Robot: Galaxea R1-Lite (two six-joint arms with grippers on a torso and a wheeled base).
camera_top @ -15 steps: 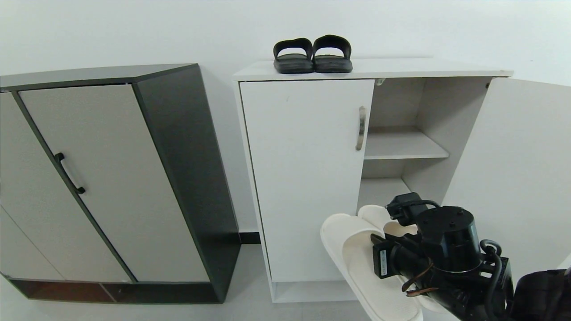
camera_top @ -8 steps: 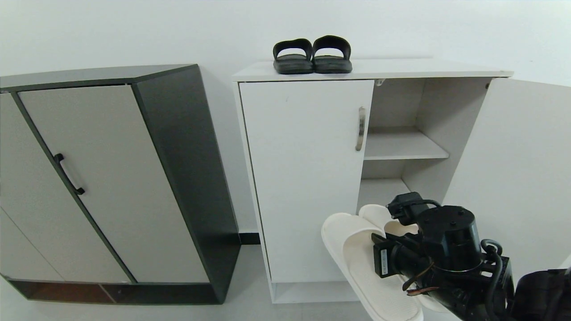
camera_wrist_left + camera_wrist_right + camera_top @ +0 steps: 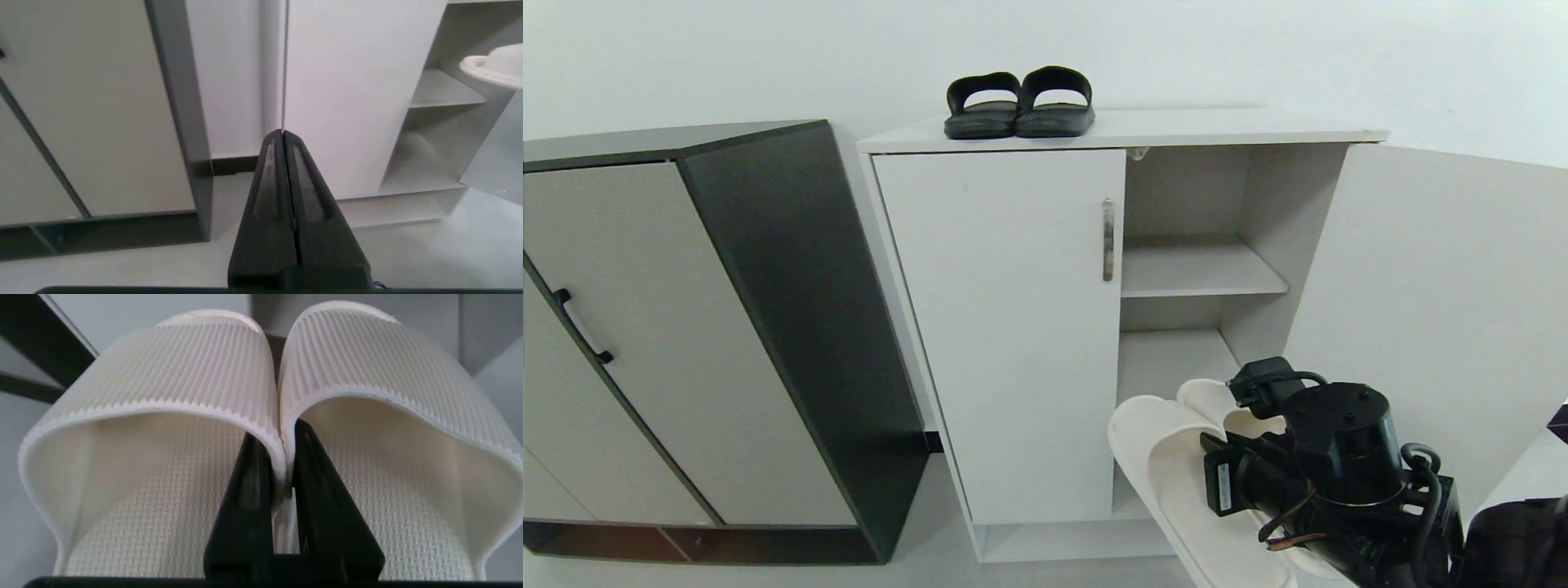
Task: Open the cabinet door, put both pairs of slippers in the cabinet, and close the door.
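Two cream-white rubber slippers with ribbed straps hang in the air, held by the right hand. Its two black fingers are pinched tight on the inner edges of both straps, where the slippers touch side by side. The right arm is stretched low toward the tall white wooden cabinet. The slippers sit just in front of its open side, near the lower shelf but not on it.

The left hand is shut with nothing in it. It points at the narrow gap between the white cabinet and the dark grey cabinet beside it.

The white right door is swung wide open, close to the right arm. The left door is shut, and its edge is just beside the slippers. The upper shelf is bare.

A pair of black rubber slippers stands on top of the white cabinet, near its left end.
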